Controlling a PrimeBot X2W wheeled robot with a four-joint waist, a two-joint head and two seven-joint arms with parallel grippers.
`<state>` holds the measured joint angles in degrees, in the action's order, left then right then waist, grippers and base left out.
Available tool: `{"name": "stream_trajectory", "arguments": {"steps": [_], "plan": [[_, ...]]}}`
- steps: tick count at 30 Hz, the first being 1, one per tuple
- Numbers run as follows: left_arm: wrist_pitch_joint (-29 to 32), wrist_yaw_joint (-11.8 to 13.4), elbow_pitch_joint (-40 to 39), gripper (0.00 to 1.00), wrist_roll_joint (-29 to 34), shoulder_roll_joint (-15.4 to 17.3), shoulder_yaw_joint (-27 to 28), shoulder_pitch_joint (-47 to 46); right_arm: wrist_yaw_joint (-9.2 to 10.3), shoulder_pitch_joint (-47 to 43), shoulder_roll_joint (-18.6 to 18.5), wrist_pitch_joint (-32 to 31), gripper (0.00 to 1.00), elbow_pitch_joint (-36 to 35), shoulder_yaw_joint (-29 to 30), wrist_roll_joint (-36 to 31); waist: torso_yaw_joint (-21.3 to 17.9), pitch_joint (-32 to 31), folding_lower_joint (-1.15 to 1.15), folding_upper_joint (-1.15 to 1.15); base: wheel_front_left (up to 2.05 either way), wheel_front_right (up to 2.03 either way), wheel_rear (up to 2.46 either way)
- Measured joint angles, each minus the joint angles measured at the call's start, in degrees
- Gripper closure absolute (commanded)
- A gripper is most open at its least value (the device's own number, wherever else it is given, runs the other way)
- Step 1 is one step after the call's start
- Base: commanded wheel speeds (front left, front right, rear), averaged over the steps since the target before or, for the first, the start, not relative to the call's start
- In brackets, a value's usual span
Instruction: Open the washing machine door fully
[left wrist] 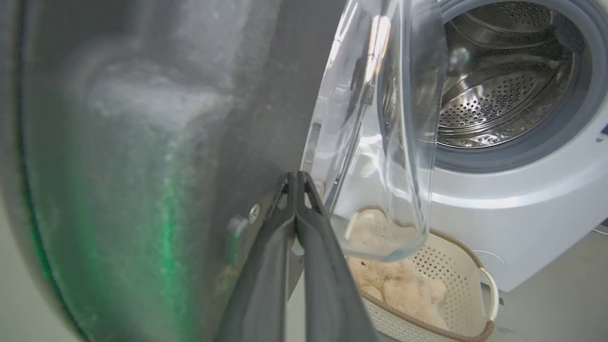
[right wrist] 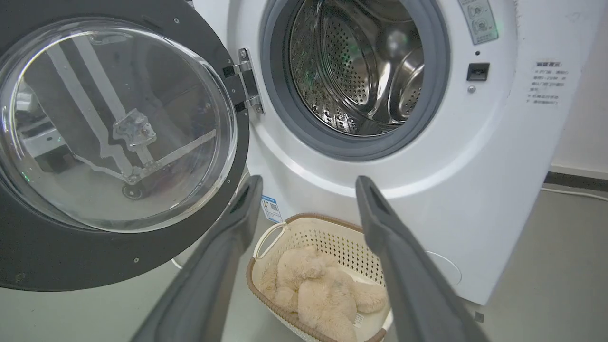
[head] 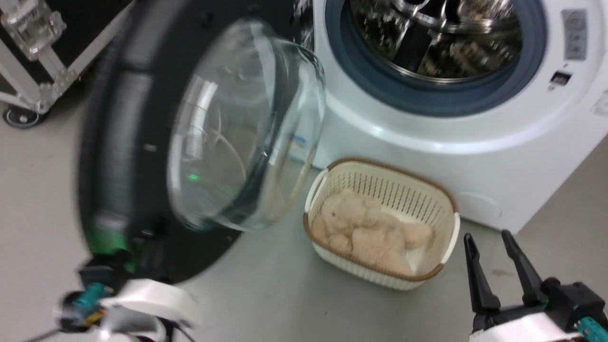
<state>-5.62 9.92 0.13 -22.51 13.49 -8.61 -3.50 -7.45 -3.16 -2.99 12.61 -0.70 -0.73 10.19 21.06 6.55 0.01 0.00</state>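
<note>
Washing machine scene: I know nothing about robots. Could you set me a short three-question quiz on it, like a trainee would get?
1. True or false: the washing machine door is closed.
2. What lies in the basket? A) folded towels B) a plush toy C) bottles
3. Which has its fingers spread apart, the left gripper or the right gripper?

Key: 1 false, it is swung open; 2 B; 3 the right gripper.

Light: bright, even and soft, with only faint shadows on the floor (head: 266, 294).
Glare: pale streaks on the washing machine door (head: 114, 142) glass, green glow low on it; drum (right wrist: 361, 71) glints.
Blur: head view smeared, door worst.
Edges: wrist views bow outward.
</note>
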Motion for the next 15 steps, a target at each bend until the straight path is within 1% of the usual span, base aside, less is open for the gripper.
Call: {"name": "stream_trajectory", "arguments": {"steps": [7,12,15], "plan": [[-0.24,-0.11,6.20,1.00,-3.23,6.42,8.32,-5.36,0.00,2.08,0.00,-1.59,0.00,-1.71,-0.32,-1.90,-0.34,4.71,0.00,0.00,0.00,0.00,0.00],[-0.31,-1.85,12.00,1.00,-6.24,10.89,13.17,-9.45,0.00,2.59,-0.33,-2.43,0.00,-2.86,0.05,-2.26,-1.77,7.31,0.00,0.00,0.00,0.00,0.00],[-0.44,-2.35,16.36,1.00,-7.46,13.03,15.29,-12.00,0.00,2.83,-0.99,-2.78,0.00,-3.41,0.44,-2.26,-2.62,8.62,0.01,0.00,0.00,0.00,0.00]]}}
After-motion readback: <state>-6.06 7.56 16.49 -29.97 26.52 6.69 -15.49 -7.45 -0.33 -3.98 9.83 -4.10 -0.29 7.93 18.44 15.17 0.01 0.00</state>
